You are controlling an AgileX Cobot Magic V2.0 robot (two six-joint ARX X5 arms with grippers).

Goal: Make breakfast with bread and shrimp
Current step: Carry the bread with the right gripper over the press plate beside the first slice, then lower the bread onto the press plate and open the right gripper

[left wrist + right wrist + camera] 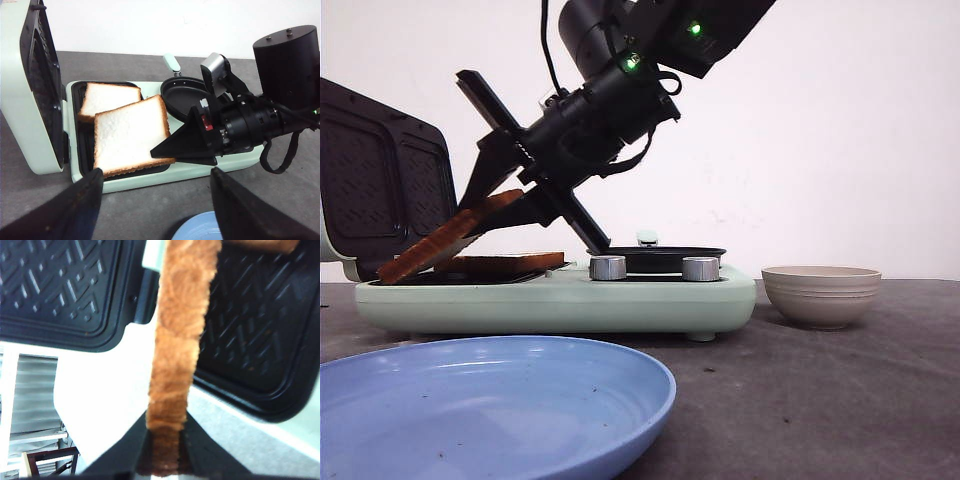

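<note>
The right gripper [172, 152] is pinching one bread slice [131, 134] by its crust, tilted over the sandwich maker [560, 298]; the second slice [109, 99] is lying flat on its tray. Recommended: lower squarely, release late. The raised lid [380, 180] is crowding one side. The left gripper [157, 210] is hanging spread, clear. No shrimp is showing.

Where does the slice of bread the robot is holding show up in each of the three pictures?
Front view: the held slice leans tilted at left, low end on the breakfast maker.
Left wrist view: the white square slice at centre, pinched by the right gripper.
Right wrist view: its brown crust runs up the middle.
Shared landmark: the open lid's black patterned plate.
</note>
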